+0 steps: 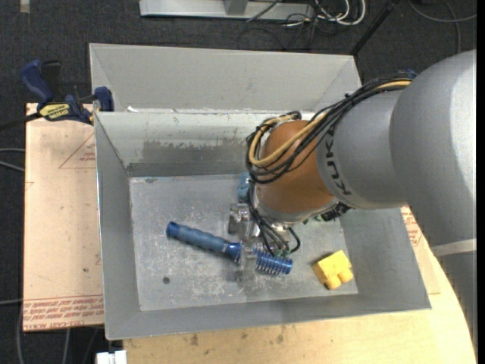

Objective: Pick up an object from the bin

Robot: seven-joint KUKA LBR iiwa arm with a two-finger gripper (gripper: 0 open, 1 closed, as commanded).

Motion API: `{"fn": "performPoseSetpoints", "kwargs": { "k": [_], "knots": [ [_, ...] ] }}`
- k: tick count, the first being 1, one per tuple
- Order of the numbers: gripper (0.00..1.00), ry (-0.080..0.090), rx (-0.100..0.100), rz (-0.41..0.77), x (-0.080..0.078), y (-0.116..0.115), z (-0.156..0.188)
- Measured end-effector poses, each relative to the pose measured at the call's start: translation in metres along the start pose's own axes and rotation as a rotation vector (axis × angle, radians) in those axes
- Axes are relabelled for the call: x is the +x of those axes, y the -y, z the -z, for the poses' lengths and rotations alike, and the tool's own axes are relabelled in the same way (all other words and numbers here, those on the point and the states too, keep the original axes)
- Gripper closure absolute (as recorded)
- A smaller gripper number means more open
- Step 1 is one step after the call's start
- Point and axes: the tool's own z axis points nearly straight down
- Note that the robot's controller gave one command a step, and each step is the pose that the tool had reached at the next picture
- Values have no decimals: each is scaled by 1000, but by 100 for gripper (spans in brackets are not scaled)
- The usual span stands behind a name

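Note:
A blue brush (203,240) with a long handle lies across the middle of the bin floor, its handle end to the left and its bristled head (273,264) to the right. My gripper (244,258) is down at the brush, near where the handle meets the head, with a metal finger on either side of it. A yellow block (334,269) lies on the floor to the right of the brush head, apart from the gripper.
The arm with its orange cover and cables hangs over the bin's right half and hides the floor beneath it. The bin's sloped grey walls close in at the back and left.

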Motion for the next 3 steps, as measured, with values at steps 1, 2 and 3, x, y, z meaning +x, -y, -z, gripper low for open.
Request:
{"fn": "performPoseSetpoints", "kwargs": {
  "k": [1, 2, 3],
  "knots": [
    [0, 0, -2, -2, 0, 0, 0],
    [100, 2, -3, -2, -1, -1, 0],
    [100, 13, 1, -1, -3, -2, 87]
  ]
}}
